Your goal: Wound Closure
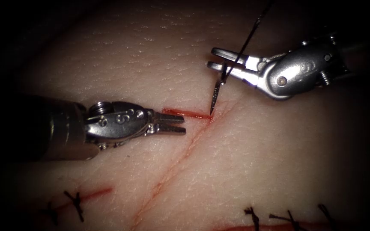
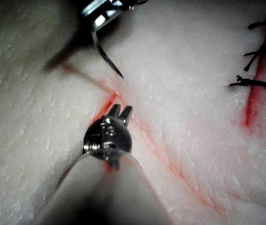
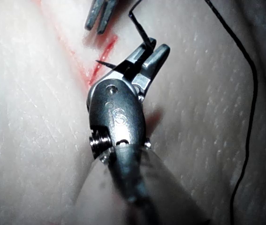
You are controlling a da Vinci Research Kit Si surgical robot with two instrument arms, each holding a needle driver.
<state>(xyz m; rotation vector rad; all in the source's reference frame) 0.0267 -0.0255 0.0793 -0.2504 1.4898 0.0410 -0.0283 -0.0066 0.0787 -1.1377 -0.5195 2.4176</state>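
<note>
We see the right arm's silver end effector [image 1: 219, 60] clamped on the dark curved steel needle [image 1: 216, 92] near its thread end, the tip pointing down at the right end of the short red cut [image 1: 185, 113] in the pale pork tissue [image 1: 279, 149], touching or just above the surface. The thin black thread [image 1: 249, 38] runs up from those jaws. The left arm's silver end effector [image 1: 174, 124] holds nothing, its jaws slightly parted just beside the cut's left end. Dark stitched knots [image 1: 76, 203] close other cuts nearby.
</note>
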